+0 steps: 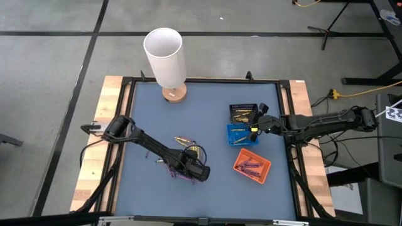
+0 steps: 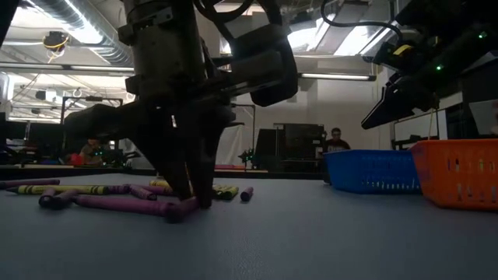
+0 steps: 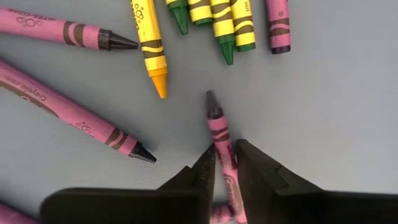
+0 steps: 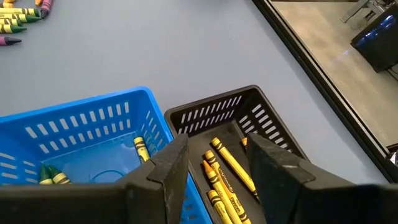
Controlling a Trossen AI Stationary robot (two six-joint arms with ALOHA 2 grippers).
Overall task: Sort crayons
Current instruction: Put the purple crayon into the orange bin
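Loose crayons lie on the blue-grey mat: purple ones, a yellow one and yellow-green ones. My left gripper points steeply down at the mat's near middle, shut on one purple crayon. My right gripper hangs open and holds nothing at the right, over the black tray with yellow crayons and the blue tray. An orange tray holds purple crayons. My left gripper pinches the purple crayon's wrapped body between its two fingers, one on each long side, a little behind the dark tip. The fingers come from above, slanting down. The crayon lies flat on the mat.
A tall white cylinder on a wooden base stands at the mat's far edge. A raised black frame borders the mat. The three trays sit close together at the right. More crayons lie just beyond and left of the left gripper.
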